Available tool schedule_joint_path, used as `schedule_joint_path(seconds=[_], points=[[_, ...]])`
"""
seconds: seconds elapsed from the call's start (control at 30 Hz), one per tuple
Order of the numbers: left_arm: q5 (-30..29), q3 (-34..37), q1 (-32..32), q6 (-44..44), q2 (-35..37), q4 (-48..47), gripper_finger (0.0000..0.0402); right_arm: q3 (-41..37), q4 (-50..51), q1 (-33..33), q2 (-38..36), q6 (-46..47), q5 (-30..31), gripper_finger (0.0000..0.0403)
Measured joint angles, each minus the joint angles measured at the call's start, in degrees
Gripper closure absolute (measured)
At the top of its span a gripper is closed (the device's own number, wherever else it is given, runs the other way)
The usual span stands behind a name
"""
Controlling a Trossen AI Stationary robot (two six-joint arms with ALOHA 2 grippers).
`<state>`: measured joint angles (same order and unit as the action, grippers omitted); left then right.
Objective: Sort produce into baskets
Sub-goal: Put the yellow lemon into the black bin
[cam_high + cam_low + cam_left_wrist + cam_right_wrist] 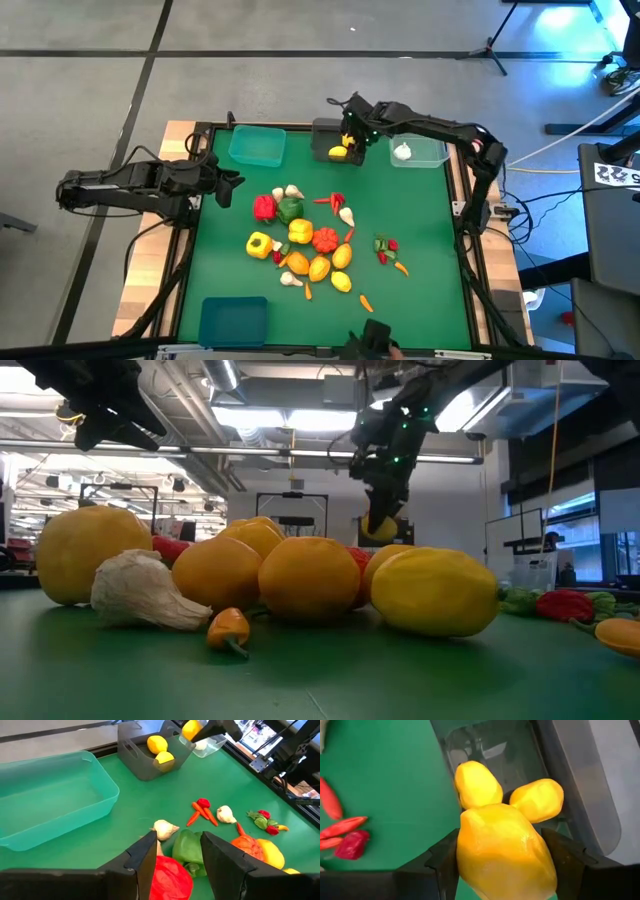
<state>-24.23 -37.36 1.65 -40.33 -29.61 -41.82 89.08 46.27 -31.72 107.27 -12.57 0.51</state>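
My right gripper (pixel 349 143) hangs over the dark grey bin (pixel 326 131) at the table's far edge, shut on a yellow lemon (pixel 502 852). Two more lemons (pixel 477 784) (pixel 537 799) lie on that bin's floor. The empty teal bin (pixel 257 146) stands left of it. Right of it the clear bin (pixel 420 152) has a white garlic bulb (pixel 402 152) lying in it. My left gripper (pixel 232 181) waits above the table's left edge, open, with nothing between its fingers; the red pepper (pixel 170 877) and green pepper (pixel 189 850) show beyond them. My right gripper pinches the lemon's two opposite sides (pixel 465 860) between its two fingers (pixel 565 865). The fingers slant down from above. The lemon (pixel 380 525) is lifted clear, just above the dark grey bin's open top.
A heap of peppers, oranges, lemons, garlic and carrots (pixel 300 245) lies mid-table. Chillies and a small green piece (pixel 388 250) lie to its right, and a carrot (pixel 366 302) lies nearer. The blue bin (pixel 233 320) stands at the near left corner.
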Motion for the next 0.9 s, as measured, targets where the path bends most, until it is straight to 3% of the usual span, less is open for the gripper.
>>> schedule_joint_path(seconds=[0.4,0.7,0.9], points=[[-0.5,0.0,0.0,0.0,0.0,0.0,0.0251,0.0,0.4,-2.8,3.0,-0.9,-0.1,0.0179],[-0.5,0.0,0.0,-0.1,0.0,0.0,0.0251,0.0,1.3,-2.8,3.0,0.1,-2.1,0.0111],[-0.5,0.0,0.0,-0.2,0.0,0.0,0.0251,0.0,0.9,-2.8,3.0,0.2,-1.9,0.0099]])
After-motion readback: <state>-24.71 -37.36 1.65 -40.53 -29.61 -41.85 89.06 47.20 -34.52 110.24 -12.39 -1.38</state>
